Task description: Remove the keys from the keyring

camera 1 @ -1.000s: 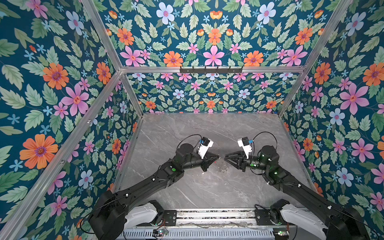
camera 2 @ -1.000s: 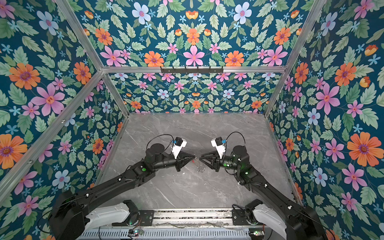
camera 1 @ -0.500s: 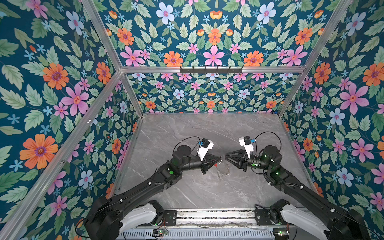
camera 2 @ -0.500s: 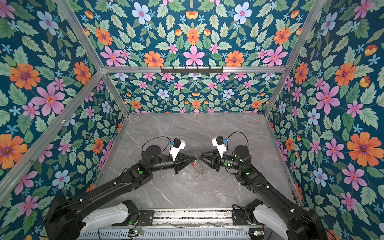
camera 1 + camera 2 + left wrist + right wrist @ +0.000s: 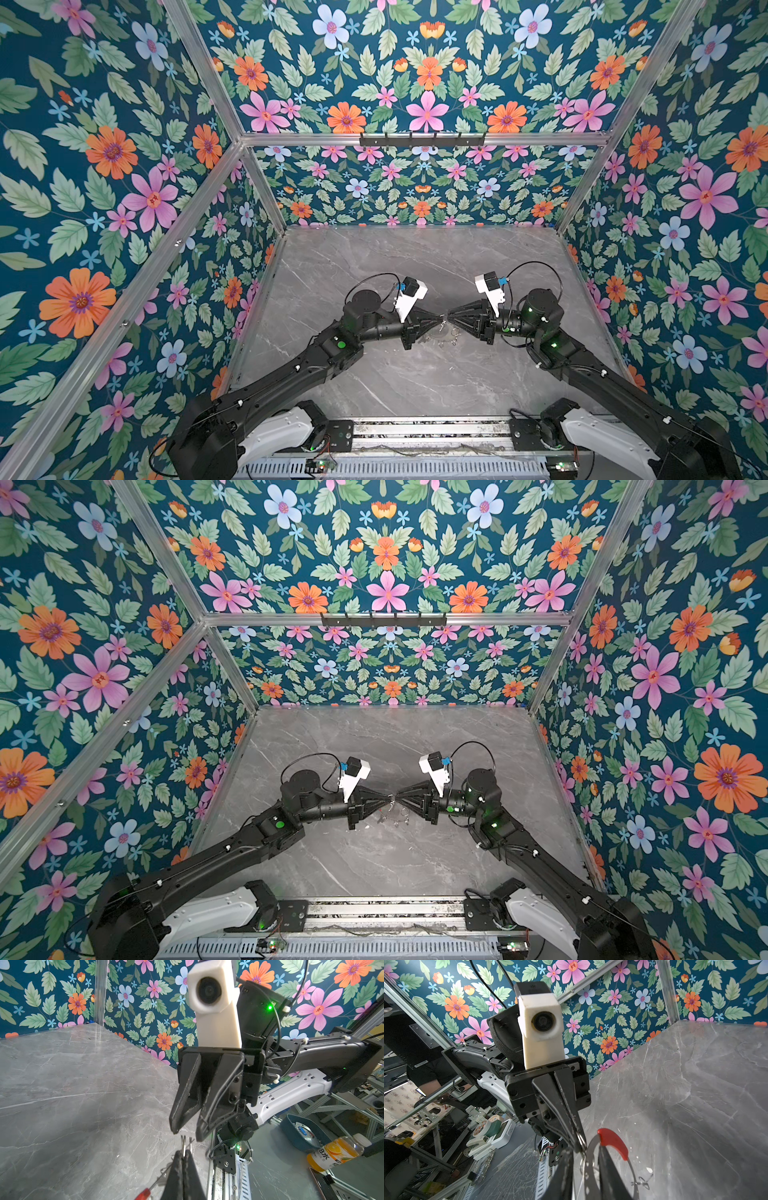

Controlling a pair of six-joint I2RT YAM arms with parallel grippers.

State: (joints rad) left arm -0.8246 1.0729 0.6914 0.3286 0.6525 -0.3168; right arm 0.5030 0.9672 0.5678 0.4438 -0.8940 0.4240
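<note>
In both top views, near frame centre, the black left hand is pinched shut on the large thin grey metal keyring with its red tubular sleeve, held above the grey marble tabletop. Tip to tip with it on the right, the black right hand has its fingers narrowly parted around the hoop. Small silvery keys show just below the tips; whether they hang or lie flat is unclear.
</note>
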